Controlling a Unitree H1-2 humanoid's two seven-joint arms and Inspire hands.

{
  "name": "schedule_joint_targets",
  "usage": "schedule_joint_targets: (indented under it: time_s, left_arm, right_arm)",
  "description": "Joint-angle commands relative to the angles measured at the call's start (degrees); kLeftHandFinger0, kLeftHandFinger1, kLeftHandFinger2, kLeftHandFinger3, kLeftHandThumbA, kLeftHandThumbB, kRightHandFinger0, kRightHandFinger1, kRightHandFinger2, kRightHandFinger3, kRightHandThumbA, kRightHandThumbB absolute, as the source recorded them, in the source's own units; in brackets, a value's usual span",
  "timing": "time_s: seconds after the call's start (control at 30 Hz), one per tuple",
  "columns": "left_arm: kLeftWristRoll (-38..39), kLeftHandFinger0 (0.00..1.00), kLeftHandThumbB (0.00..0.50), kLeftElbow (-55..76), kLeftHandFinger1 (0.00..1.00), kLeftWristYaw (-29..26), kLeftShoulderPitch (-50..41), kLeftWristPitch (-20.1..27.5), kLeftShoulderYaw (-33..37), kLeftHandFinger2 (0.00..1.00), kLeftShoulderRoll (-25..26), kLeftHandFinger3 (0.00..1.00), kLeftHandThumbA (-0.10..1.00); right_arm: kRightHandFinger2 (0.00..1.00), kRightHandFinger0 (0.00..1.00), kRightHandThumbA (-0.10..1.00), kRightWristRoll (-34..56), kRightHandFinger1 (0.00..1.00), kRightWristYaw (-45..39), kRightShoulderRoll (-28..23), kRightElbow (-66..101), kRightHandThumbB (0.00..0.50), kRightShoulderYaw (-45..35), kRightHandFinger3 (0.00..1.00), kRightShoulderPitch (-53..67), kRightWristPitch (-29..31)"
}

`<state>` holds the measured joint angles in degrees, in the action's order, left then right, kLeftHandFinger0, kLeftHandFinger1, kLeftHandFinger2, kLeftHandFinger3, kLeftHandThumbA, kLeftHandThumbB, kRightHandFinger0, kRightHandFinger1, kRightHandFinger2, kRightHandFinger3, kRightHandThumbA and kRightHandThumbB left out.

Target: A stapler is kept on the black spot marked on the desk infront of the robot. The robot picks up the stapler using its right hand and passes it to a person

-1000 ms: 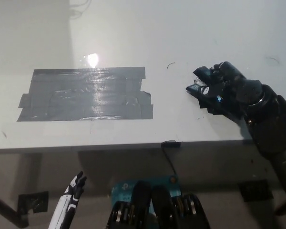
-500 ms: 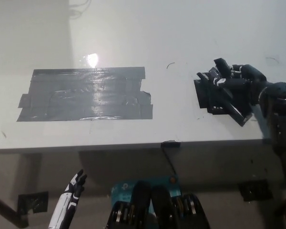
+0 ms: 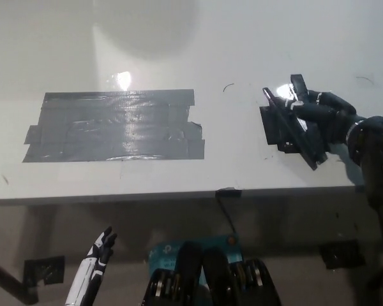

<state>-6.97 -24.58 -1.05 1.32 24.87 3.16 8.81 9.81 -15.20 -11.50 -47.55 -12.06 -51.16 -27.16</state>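
Now right hand (image 3: 316, 121) grips stapler (image 3: 292, 127) over desk (image 3: 242, 51), black spot (image 3: 276, 131) just under it. Left hand (image 3: 97, 258) low beside the desk edge, fingers loosely apart, empty.

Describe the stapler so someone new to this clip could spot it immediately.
Start at the white desk, with its large patch of grey tape on the left. Look right of the tape, near the desk's right end, where the black right hand comes in. The stapler is the long, dark, slanted bar in that hand's grasp.
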Motion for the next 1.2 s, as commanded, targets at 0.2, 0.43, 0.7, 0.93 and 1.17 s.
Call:
schedule_joint_targets:
  time_s: [0.2,0.43,0.7,0.93,1.17]
  left_arm:
    - [-0.27,1.0,0.5,0.53,1.0,0.33,1.17,2.05,0.03,0.98,0.5,1.0,1.0]
    - [-0.6,1.0,0.5,0.8,1.0,-0.02,1.11,1.52,-0.13,0.97,0.38,1.0,1.0]
    - [-1.09,1.0,0.5,1.26,1.0,0.06,1.05,1.01,0.05,0.97,0.56,1.0,1.0]
    - [-1.8,1.0,0.5,1.96,0.99,0.0,0.69,0.47,0.08,0.96,0.74,1.0,1.0]
    - [-1.3,1.0,0.5,1.9,0.98,0.53,0.45,0.94,0.12,0.94,0.74,0.98,1.0]
  right_arm:
    - [0.0,0.0,0.85,28.92,0.0,7.88,0.22,13.07,0.0,3.39,0.12,-17.02,0.23]
    - [0.0,0.0,0.8,25.3,0.0,11.19,2.84,14.9,0.0,4.87,0.11,-19.97,0.23]
    - [0.0,0.0,0.75,21.11,0.0,15.49,5.27,16.27,0.0,5.88,0.0,-22.36,0.23]
    - [0.0,0.0,0.75,6.18,0.0,19.28,6.32,12.25,0.0,10.74,0.01,-26.08,1.42]
    - [0.23,0.0,0.82,-10.36,0.0,24.76,5.73,-3.3,0.003,24.81,0.2,-31.94,12.46]
